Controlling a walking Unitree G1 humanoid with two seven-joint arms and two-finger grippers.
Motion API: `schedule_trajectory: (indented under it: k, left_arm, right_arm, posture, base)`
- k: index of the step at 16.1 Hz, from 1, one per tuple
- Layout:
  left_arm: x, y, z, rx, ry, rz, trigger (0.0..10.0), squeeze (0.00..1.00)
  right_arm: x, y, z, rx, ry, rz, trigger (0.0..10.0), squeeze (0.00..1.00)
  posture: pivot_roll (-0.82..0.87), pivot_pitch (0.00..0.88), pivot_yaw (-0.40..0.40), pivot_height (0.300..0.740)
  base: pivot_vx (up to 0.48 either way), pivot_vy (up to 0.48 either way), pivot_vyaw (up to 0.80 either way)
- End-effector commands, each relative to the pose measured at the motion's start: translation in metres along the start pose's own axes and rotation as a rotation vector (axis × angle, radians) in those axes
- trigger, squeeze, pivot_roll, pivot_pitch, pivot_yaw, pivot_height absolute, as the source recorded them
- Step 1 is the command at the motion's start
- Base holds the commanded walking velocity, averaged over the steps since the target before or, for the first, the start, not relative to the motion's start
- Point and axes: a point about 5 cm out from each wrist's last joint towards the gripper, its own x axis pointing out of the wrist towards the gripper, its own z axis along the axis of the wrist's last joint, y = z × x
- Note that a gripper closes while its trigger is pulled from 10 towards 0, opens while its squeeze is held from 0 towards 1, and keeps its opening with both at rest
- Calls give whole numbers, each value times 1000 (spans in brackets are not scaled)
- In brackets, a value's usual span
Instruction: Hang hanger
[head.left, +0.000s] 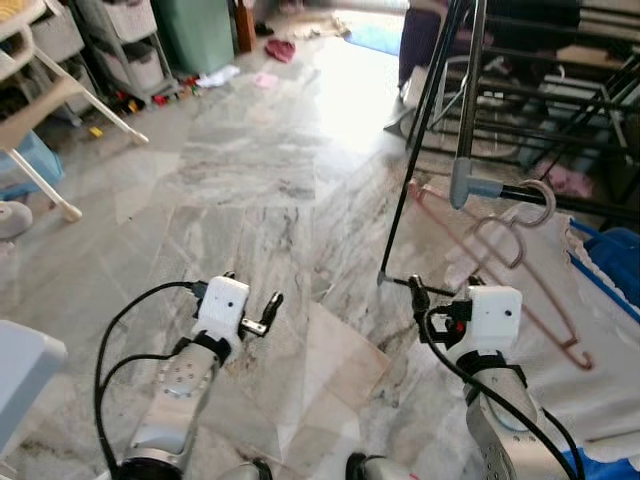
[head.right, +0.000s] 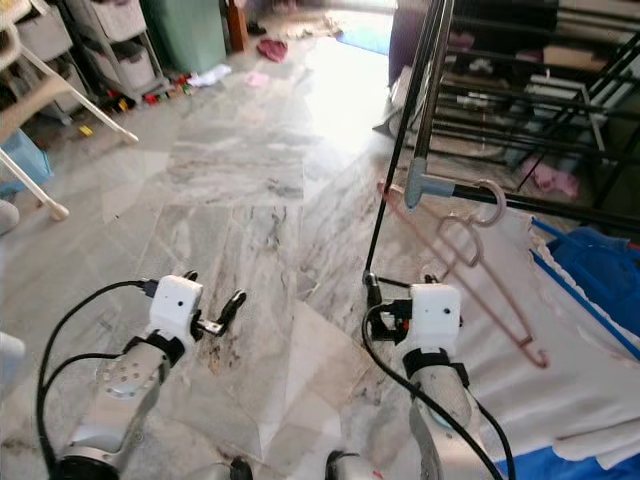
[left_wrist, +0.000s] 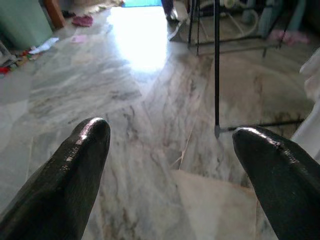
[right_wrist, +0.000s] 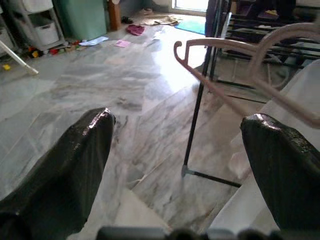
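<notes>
Two hands hang low over the marble floor (head.left: 250, 170), both spread wide with nothing between their fingers; the left hand (head.left: 262, 312) sits well to the left of the drying rack (head.left: 470, 90), its two black fingers (left_wrist: 75, 165) parted over bare tile and touching nothing; the right hand (head.left: 445, 290) is held just beside the rack's thin black leg (head.left: 400, 200), near where that leg meets the floor, its fingers (right_wrist: 75, 170) equally far apart and empty; the pink hanger (head.left: 500, 250) is on the rack, its hook looped over the dark horizontal rail (head.left: 520, 190) next to a grey joint (head.left: 462, 185); its body slopes down and to the right across a white cloth (head.left: 590, 330) draped beneath it; the right hand lies below and to the left of the hanger, apart from it; in the right wrist view the hanger (right_wrist: 235, 65) crosses the upper part of the scene above the gap between the fingers, without contact; a blue fabric (head.left: 615, 255) shows at the far right edge, beside the white cloth; shelving with bins (head.left: 120, 40) and scattered small items stand at the far side of the room.
</notes>
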Motion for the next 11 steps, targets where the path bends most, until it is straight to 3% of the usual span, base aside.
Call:
schedule_trajectory:
  k: [1,3,7,11]
  left_arm:
    - [0,-3,-5,0,15,15,10000,0]
    - [1,-2,-10,-48,42,51,10000,0]
    - [-2,5,-9,-30,34,61,10000,0]
    - [-8,-6,-10,-68,27,103,10000,0]
  right_arm:
    - [-2,-5,-3,3,6,-27,10000,0]
    - [-5,-3,-5,0,6,-37,10000,0]
    - [-2,7,-4,19,5,-33,10000,0]
    - [-1,10,-5,21,25,22,10000,0]
  posture:
    - [-95,91,16,740]
    - [-108,101,35,740]
    - [-103,121,26,740]
    - [-65,153,-25,740]
  base:
    - [0,0,0]
    - [0,0,0]
    - [0,0,0]
    - [0,0,0]
